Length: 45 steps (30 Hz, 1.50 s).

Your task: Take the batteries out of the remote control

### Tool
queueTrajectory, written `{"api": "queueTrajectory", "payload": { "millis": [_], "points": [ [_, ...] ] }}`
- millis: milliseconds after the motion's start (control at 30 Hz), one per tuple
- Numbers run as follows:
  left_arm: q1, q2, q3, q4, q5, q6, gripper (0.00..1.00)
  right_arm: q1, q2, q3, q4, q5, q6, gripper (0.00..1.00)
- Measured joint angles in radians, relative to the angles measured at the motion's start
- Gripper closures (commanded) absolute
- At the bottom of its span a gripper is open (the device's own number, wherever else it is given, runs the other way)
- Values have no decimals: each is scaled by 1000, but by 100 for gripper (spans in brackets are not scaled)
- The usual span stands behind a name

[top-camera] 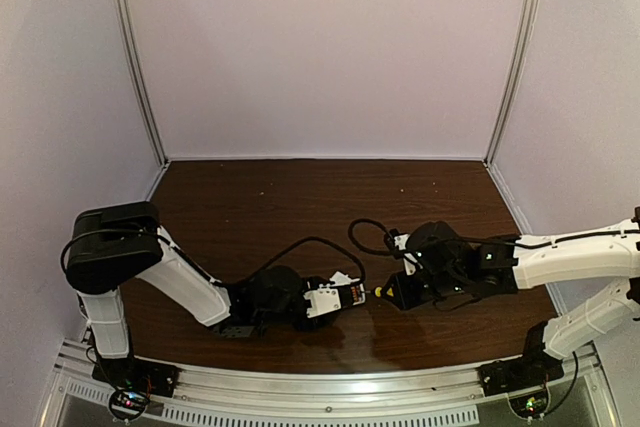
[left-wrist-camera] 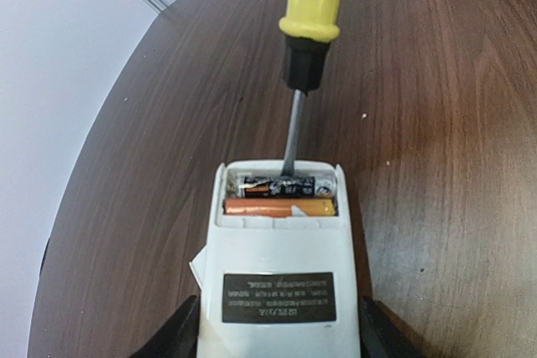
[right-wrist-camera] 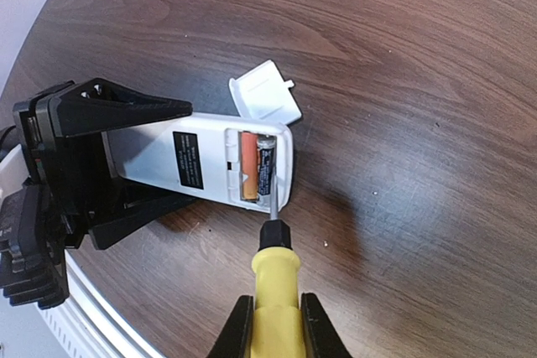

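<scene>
Dark wooden counter [top-camera: 300, 197]; left jaws clamp remote control [left-wrist-camera: 277, 282], right jaws clamp screwdriver [right-wrist-camera: 275, 278].
Tip on batteries [left-wrist-camera: 281, 199]; slipping could fling one.

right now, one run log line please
left gripper: shut on remote control | right gripper: shut on screwdriver | tip: at dark battery | orange battery: in bay | cover: off, on table
</scene>
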Motion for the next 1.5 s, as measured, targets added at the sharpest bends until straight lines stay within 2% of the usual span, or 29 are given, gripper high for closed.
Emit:
{"api": "queueTrajectory", "payload": {
  "millis": [700, 1000, 1500],
  "points": [
    [6, 4, 3, -6, -18, -6, 100, -21, -7, -77, 130, -23, -51, 100],
    [4, 5, 14, -6, -14, -6, 100, -24, -61, -105, 123, -20, 23, 100],
    [3, 5, 21, -23, 17, -8, 100, -93, -94, -173, 187, -140, 54, 100]
  ]
}}
